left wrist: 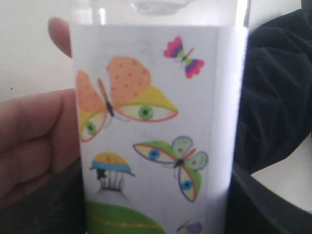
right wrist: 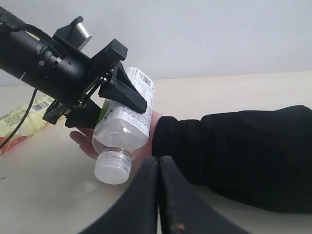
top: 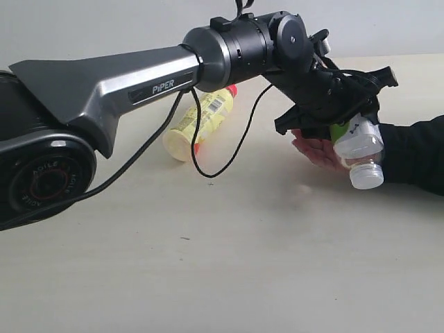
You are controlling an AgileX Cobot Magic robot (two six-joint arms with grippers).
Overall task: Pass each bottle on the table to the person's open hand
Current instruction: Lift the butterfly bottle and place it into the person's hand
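L tool (top: 343,114) reaches across to the R side of the exterior view and holds a white-capped bottle (top: 361,149) by its body, jaws clamped on either side of the label (left wrist: 156,126). The grip sits mid-body, so the cap (top: 366,177) end and the base are both free. That gives the person room to wrap fingers round w/o touching the tool.

The bottle is tilted, cap pointing down and toward the camera, just above the open hand (top: 316,149). In the R wrist view it looks to be touching or nearly touching the palm; can't tell which. The hand lies palm up, low over the desk (top: 229,263), w/ a dark sleeve (top: 416,156) behind it. It's a waiting posture, fingers not closed on the bottle.

The L wrist view is filled by the butterfly label, palm on 1 side and sleeve on the other. So the bottle is btwn the jaws and right by the hand.

R tool (right wrist: 158,168) is narrow, fingers pressed together, holding nothing. It sits near the sleeve, prob. parked off the handover spot.

Yellow bottle (top: 201,121) lies on its side on the desk behind the L arm, well apart from the hand, red cap toward the far side. Only these 2 bottles show.

Judgement: the step is the handover, at the release point. The jaws should prob. widen only once the palm bears the weight. Risk: the tilted bottle slides off the palm cap-first.
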